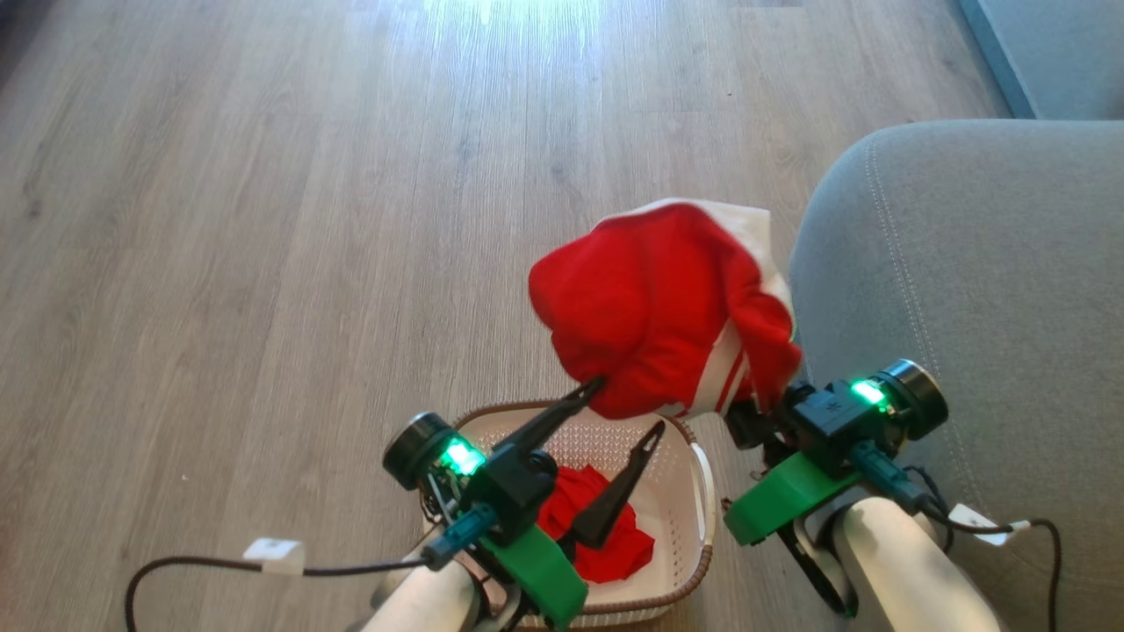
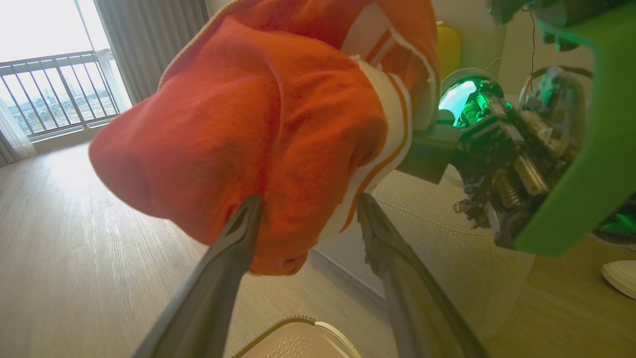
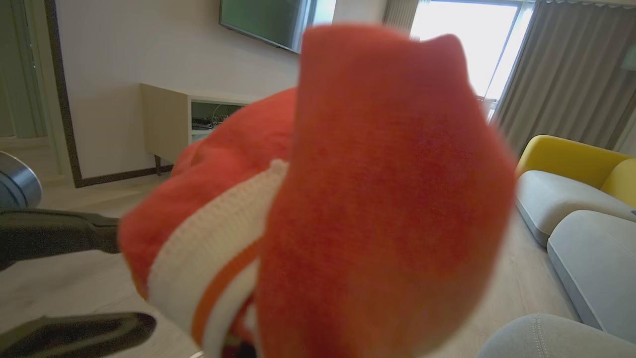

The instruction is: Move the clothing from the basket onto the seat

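The striped red garment [image 1: 659, 307] with white bands hangs bunched in the air above the floor, between the basket and the seat. My right gripper [image 1: 753, 414] is shut on its lower right edge, and the cloth hides the fingers. The same striped garment [image 3: 372, 199] covers the middle of the right wrist view. My left gripper [image 1: 629, 405] stands open over the cream basket [image 1: 680, 491], one fingertip touching the garment's underside [image 2: 258, 149]. The plain red garment [image 1: 606, 535] lies in the basket. The grey seat [image 1: 975, 290] is at the right.
Pale wood floor [image 1: 307, 219] stretches ahead and to the left. Another grey cushion [image 1: 1045, 53] sits at the far right corner. The right wrist view has a yellow and grey sofa [image 3: 566, 169] and a low cabinet [image 3: 166, 122]. Cables trail from both wrists.
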### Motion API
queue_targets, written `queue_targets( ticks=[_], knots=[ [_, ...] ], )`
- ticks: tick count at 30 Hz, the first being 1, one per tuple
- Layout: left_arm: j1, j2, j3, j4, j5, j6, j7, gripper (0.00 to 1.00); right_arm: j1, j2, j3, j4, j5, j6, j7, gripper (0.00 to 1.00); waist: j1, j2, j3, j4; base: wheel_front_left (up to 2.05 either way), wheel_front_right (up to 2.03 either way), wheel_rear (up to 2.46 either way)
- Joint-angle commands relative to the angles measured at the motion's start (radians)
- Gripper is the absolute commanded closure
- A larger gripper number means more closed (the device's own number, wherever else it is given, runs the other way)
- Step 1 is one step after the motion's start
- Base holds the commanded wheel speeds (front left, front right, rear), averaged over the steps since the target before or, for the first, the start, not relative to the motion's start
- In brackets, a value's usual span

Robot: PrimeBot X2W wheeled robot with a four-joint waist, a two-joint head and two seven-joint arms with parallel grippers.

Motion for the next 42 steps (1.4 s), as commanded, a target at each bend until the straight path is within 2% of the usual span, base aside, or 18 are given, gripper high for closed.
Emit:
queue_targets(
  ticks=[1, 11, 25, 32, 42],
  knots=[
    [-0.037, -0.001, 0.046, -0.039, -0.003, 0.005, -0.004, 0.00, -0.010, 0.018, 0.000, -0.043, -0.006, 0.000, -0.007, 1.00, 0.0000, 0.0000, -0.001, 0.000, 0.00, 0.00, 0.00],
    [-0.005, 0.005, 0.103, -0.036, 0.020, 0.005, -0.004, 0.00, 0.019, 0.028, -0.113, -0.073, -0.027, 0.000, -0.007, 1.00, 0.0000, 0.0000, -0.004, -0.009, 0.00, 0.00, 0.00],
    [0.046, 0.018, 0.088, 0.002, 0.028, 0.000, -0.004, 0.00, 0.130, 0.009, -0.289, -0.121, -0.055, 0.000, -0.007, 1.00, 0.0000, 0.0000, 0.002, -0.018, 0.00, 0.00, 0.00],
    [0.072, 0.013, 0.107, 0.035, -0.017, -0.001, -0.004, 0.00, 0.169, 0.032, -0.368, -0.101, -0.049, 0.000, -0.007, 1.00, 0.0000, 0.0000, 0.008, -0.035, 0.00, 0.00, 0.00],
    [0.076, 0.022, 0.046, 0.074, -0.079, -0.002, -0.004, 0.00, 0.187, 0.048, -0.426, -0.054, -0.046, 0.000, -0.007, 1.00, 0.0000, 0.0000, 0.010, -0.040, 0.00, 0.00, 0.00]
  ],
)
